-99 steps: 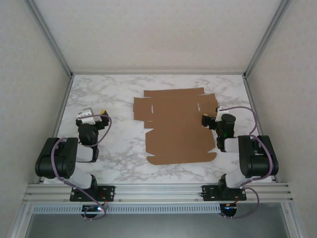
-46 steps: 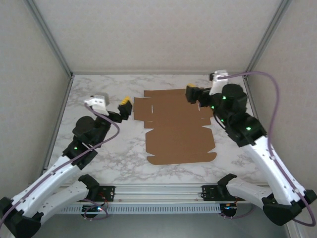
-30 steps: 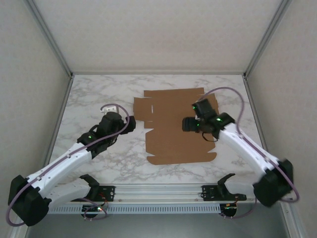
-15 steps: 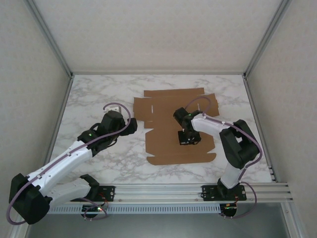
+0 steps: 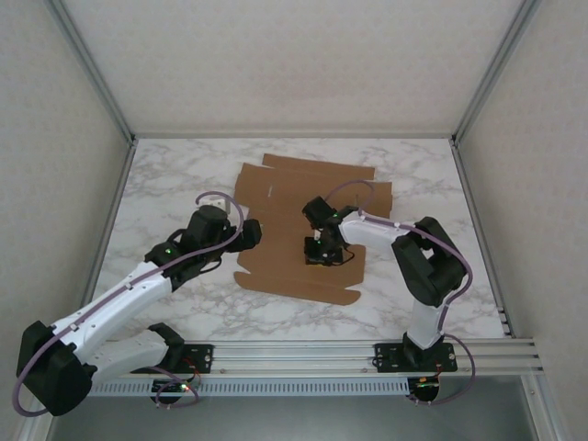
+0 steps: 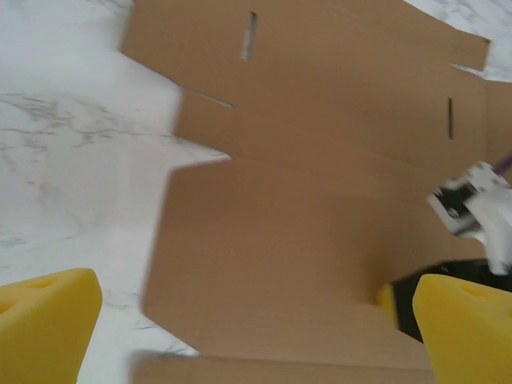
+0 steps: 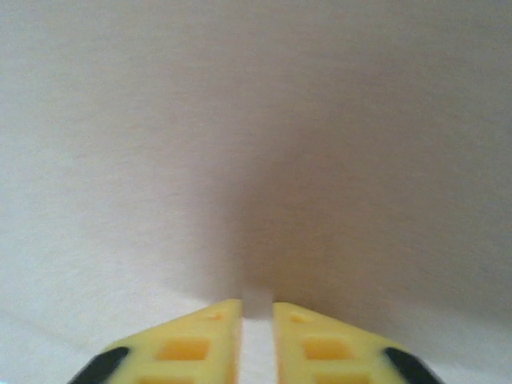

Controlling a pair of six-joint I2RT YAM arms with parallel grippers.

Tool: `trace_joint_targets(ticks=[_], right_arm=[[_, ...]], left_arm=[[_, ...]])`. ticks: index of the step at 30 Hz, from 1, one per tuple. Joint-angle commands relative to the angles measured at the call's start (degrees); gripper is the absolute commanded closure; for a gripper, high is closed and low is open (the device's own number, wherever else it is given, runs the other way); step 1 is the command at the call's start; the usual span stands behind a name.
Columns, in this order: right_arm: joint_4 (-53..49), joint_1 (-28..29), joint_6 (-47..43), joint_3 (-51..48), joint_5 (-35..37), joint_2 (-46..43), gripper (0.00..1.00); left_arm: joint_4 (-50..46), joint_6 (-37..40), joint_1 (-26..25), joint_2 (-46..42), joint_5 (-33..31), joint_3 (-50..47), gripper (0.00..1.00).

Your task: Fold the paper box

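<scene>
The top external view has the paper box lying as a flat brown sheet on the middle of the marble worktop, turned a little askew. The left arm reaches to the sheet's left edge, with the left jaws just beside that edge. The right arm bends over the sheet, and the right jaws point down at its middle.

In the left wrist view the left jaws stand wide apart with nothing between them. One yellow fingertip hangs over the worktop left of the sheet, the other on the sheet's side. Two slits show in the sheet's far panels.

In the right wrist view the right jaws are almost closed. Only a thin gap parts the yellow fingertips, which sit close against the cardboard and hold nothing that shows.
</scene>
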Motion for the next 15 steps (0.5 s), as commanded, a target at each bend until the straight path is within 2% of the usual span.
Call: trace_joint_targets(ticks=[1,4,6,9,11,13,15], right_arm=[[21.3,0.6,11.9,1.9,-16.1,0.5,0.63],[24.3,-1.3,11.6,2.8,-16.5,-3.3,0.46],[20.3,-3.8,7.4,4.0,-15.3,-6.2,0.42],[11.3,-8.4,0.9,4.2,-9.1,-10.8,0.41],[1.6,-11.5,-3.3,6.7,-2.0,-10.8,0.49],[-5.8,-13.0,-7.4,8.5,3.2,-9.3,0.63],[-8.0,-12.7,-12.2,7.9,7.2,-8.3,0.74]], left_arm=[[3.2,-1.9,0.7,3.0,4.3,0.5,0.04],[4.4,-2.8,1.3,5.6,6.5,0.8,0.09],[6.2,-4.0,1.9,7.5,8.8,0.0,0.19],[12.0,-6.7,2.3,11.1,14.1,-2.7,0.49],[15.3,-8.5,2.3,14.9,17.2,-4.1,0.72],[18.2,-10.3,2.3,18.1,19.0,-5.1,0.87],[21.0,-11.3,2.2,20.8,20.5,-5.6,0.98]])
